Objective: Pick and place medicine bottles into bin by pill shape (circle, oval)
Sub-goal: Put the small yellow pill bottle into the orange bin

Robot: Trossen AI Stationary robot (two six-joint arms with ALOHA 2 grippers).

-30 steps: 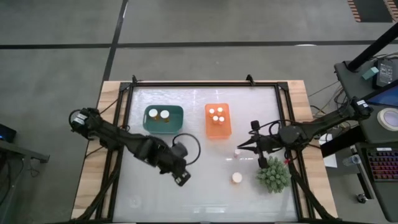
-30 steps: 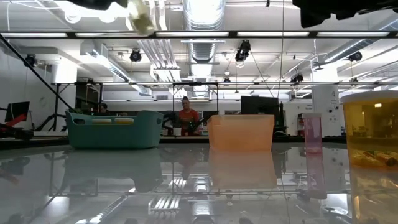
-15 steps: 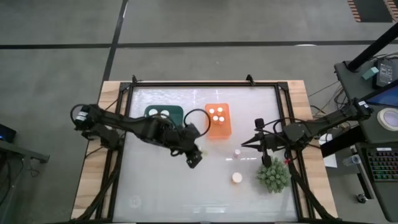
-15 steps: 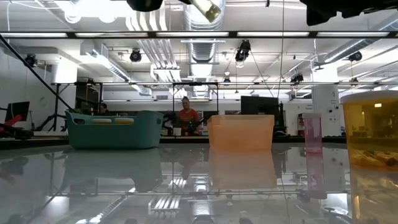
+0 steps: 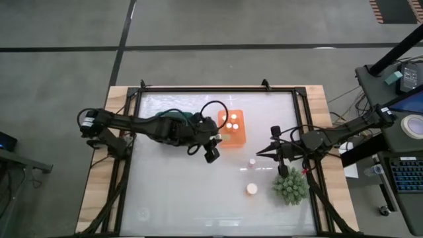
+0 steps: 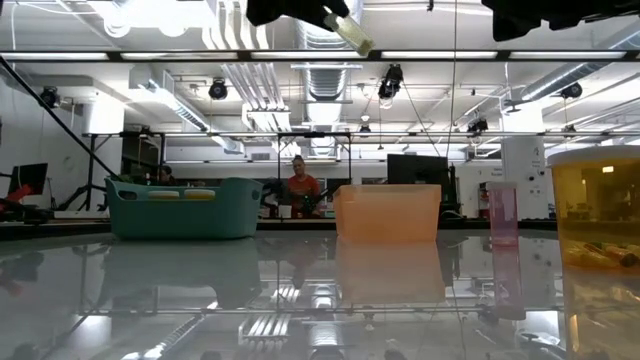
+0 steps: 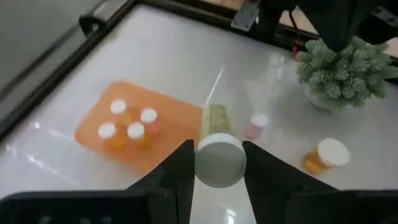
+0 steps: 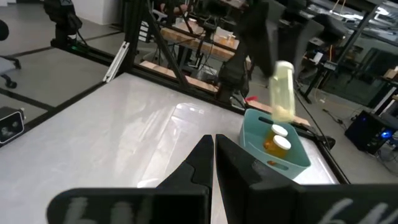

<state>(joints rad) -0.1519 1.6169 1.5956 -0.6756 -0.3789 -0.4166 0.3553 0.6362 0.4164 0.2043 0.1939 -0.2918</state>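
Observation:
My left gripper (image 5: pixel 212 154) hangs high over the table just left of the orange bin (image 5: pixel 232 135) and is shut on a pale yellow-green medicine bottle (image 7: pixel 217 123) with a white cap. That bottle also shows near the top of the low view (image 6: pixel 353 36) and in the right wrist view (image 8: pixel 283 90). The orange bin holds several white-capped bottles (image 7: pixel 127 121). The teal bin (image 8: pixel 292 155) holds two bottles and lies mostly under my left arm in the high view. My right gripper (image 5: pixel 259 153) waits shut, off the table, at the right. My left gripper pinches the bottle at its white cap end (image 7: pixel 219 163), one finger (image 7: pixel 179 171) on each side. The fingers slant down toward the table's right. The body sticks out past the fingertips, along them. The bottle hangs tilted, well clear of the table.
A small pink bottle (image 5: pixel 252 161) and an amber bottle with a white cap (image 5: pixel 252 189) stand loose on the glossy table, right of centre. The spiky green plant (image 5: pixel 291 186) sits near the right edge. A person (image 6: pixel 300 185) shows in the room behind.
My left gripper has carried the bottle from the near-left part of the table toward the far right, up to the orange bin's left side. It has risen a little and rolled, so the bottle now is nearer level. The fingers have stayed shut on it.

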